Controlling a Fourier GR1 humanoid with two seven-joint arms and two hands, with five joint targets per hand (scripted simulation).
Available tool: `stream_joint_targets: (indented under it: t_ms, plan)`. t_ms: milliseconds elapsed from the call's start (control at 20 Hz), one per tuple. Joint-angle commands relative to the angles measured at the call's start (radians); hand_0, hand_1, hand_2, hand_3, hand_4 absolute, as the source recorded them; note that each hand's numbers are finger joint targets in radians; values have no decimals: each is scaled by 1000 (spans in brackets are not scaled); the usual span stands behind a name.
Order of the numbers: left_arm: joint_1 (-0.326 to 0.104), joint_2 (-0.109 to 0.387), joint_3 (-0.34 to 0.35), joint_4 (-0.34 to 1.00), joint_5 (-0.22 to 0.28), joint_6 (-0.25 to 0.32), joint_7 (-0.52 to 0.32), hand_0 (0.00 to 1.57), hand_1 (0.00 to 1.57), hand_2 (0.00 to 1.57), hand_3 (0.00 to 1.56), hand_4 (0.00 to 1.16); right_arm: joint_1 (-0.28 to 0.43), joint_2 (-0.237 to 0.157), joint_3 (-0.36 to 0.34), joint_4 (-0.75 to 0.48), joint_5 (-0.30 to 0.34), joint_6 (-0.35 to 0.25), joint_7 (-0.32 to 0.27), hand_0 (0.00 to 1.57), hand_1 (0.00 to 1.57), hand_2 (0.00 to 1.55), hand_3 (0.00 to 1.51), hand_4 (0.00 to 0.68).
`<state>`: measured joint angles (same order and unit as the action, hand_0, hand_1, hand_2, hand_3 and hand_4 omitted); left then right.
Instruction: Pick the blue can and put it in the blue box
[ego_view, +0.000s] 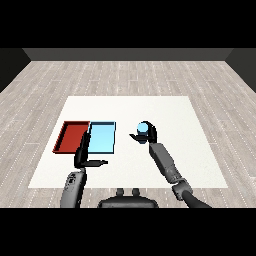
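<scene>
A blue can (144, 128) stands just right of the table's middle, and my right hand (148, 137) is curled round it, fingers on its far side and thumb across its near side. The light blue tray (102, 137) lies to the left of the can with a gap of bare table between them. My left hand (82, 152) stands over the near corner where the two trays meet, its fingers straight and pointing up, thumb stretched out to the right.
The red tray (71, 136) lies side by side with the blue tray on its left. White table (185, 120) extends to the right and behind the can; its front edge runs just before my forearms.
</scene>
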<state>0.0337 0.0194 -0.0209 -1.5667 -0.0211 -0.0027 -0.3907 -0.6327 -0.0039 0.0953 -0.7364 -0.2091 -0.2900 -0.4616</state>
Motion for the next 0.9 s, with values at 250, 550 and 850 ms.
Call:
stream_joint_targets:
  t_ms: [250, 550, 850]
  plan:
    - [-85, -19, -89, 27, 25, 37, 68, 0, 0, 0, 0, 0, -97, 4, 89, -23, -47, -56, 11, 1444, 1444, 1468, 1345, 556]
    - [-103, -19, -114, 37, 34, 55, 64, 0, 0, 0, 0, 0, 169, -60, 100, -388, 29, 31, 140, 1444, 1444, 1467, 1342, 563]
    - [-154, -19, -156, 89, 71, 96, 62, 0, 0, 0, 0, 0, 211, -28, 91, -482, 74, 36, 151, 1459, 1459, 1464, 1369, 566]
